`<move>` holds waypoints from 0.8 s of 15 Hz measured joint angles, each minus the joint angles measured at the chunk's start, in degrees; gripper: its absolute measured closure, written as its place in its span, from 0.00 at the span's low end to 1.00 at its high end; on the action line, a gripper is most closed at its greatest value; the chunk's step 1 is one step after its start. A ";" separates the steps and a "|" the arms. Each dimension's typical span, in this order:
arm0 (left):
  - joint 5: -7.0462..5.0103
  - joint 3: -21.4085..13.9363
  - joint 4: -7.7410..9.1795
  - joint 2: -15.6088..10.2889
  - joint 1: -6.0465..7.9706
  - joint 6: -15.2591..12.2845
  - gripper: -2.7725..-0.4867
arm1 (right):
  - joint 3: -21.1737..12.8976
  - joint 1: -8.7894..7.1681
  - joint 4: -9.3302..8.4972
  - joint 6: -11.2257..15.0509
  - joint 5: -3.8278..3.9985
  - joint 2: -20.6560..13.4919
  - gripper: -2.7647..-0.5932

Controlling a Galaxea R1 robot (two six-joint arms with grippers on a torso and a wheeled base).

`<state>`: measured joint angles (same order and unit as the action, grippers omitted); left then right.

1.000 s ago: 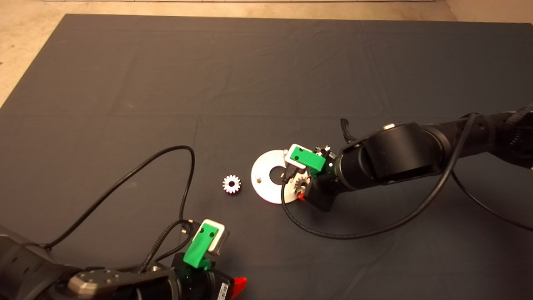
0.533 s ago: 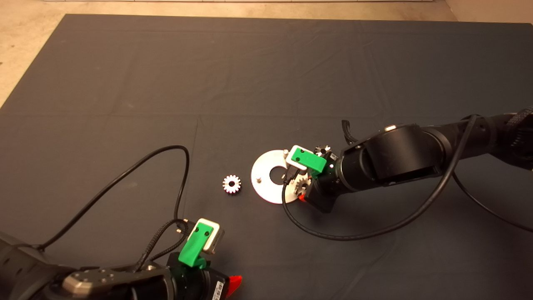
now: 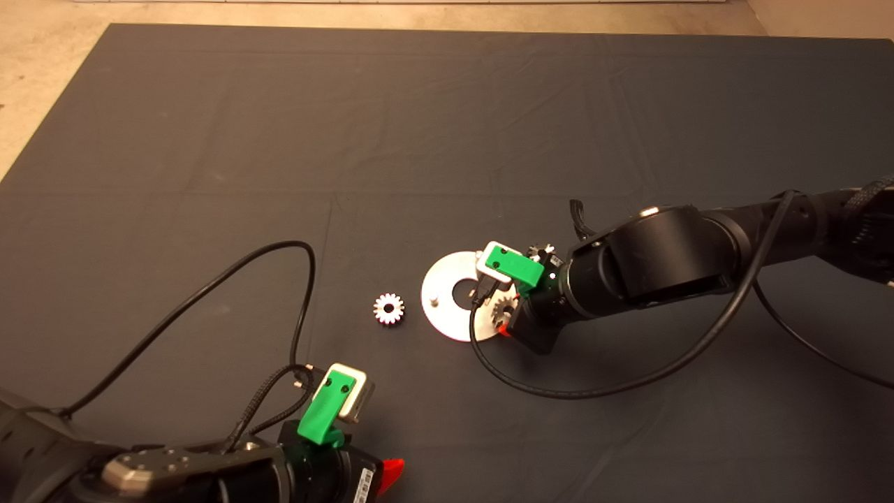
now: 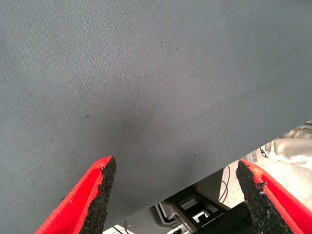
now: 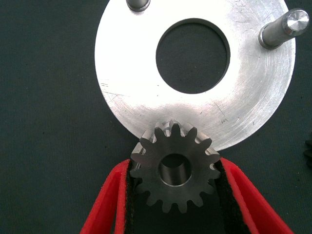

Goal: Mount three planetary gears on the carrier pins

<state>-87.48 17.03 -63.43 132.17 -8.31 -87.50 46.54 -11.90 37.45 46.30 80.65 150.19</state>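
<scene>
The right pincer (image 5: 174, 195) grips a gear (image 5: 174, 168) between its two red fingers (image 5: 109, 204), the black pads pressed against the teeth on either side. The gear lies flat in the grip with its bore facing up, and it sits over the near rim of the disc (image 5: 136, 83), at the disc's right side in the head view. No pin end shows inside the bore, and I cannot tell how far down the gear sits. Two other pins (image 5: 283, 28) stand bare and upright on the disc, one at each side of the large central hole.

From above, the right arm (image 3: 663, 262) reaches in from the right, and its pincer (image 3: 504, 316) is low over the disc (image 3: 443, 307). A second gear (image 3: 389, 308) lies flat on the mat (image 3: 279, 140) just left of the disc, not touching it. A third gear (image 3: 540, 251) peeks out from behind the right wrist, beside the disc's far right edge.

The left pincer (image 4: 178, 195) is parked at the lower left of the bench, well apart from the disc, with its fingers (image 4: 100, 192) spread wide and nothing between them.
</scene>
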 joint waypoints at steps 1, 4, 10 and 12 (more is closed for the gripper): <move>0.02 0.00 0.00 0.00 -0.02 0.00 0.45 | 0.01 0.00 0.00 0.00 -0.11 -0.02 0.84; 0.02 0.00 0.00 0.00 0.00 0.00 0.45 | 0.02 0.05 0.00 0.00 -0.11 -0.05 0.84; 0.02 0.00 0.01 0.00 0.00 -0.01 0.45 | -0.32 0.96 0.63 -0.02 -0.09 -0.22 0.84; 0.02 0.00 0.01 0.00 0.00 -0.10 0.45 | -0.32 0.96 0.72 -0.02 -0.06 -0.18 0.84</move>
<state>-87.46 17.03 -63.41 132.17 -8.31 -87.60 46.23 -10.93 38.17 46.28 80.59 150.01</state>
